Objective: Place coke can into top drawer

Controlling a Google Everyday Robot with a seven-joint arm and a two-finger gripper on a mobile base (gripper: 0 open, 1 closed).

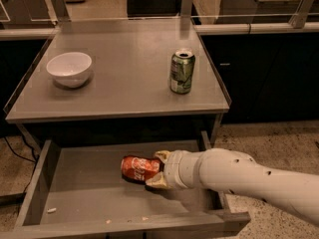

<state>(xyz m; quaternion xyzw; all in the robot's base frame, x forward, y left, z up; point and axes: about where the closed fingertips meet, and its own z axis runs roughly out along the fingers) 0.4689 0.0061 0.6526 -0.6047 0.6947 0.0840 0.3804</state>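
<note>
The coke can (138, 168), red-orange with white lettering, lies on its side inside the open top drawer (40, 180), near the middle. My gripper (158, 169) reaches in from the right and is shut on the can's right end, with one finger (162, 156) above it and one below. The white arm (239, 176) crosses the drawer's right side. The can sits low in the drawer; I cannot tell whether it rests on the floor.
A white bowl (70, 68) stands at the table top's left. A green can (182, 71) stands upright at its right. The grey table top (119, 88) overhangs the drawer's back. Small crumbs (51, 210) lie on the drawer floor.
</note>
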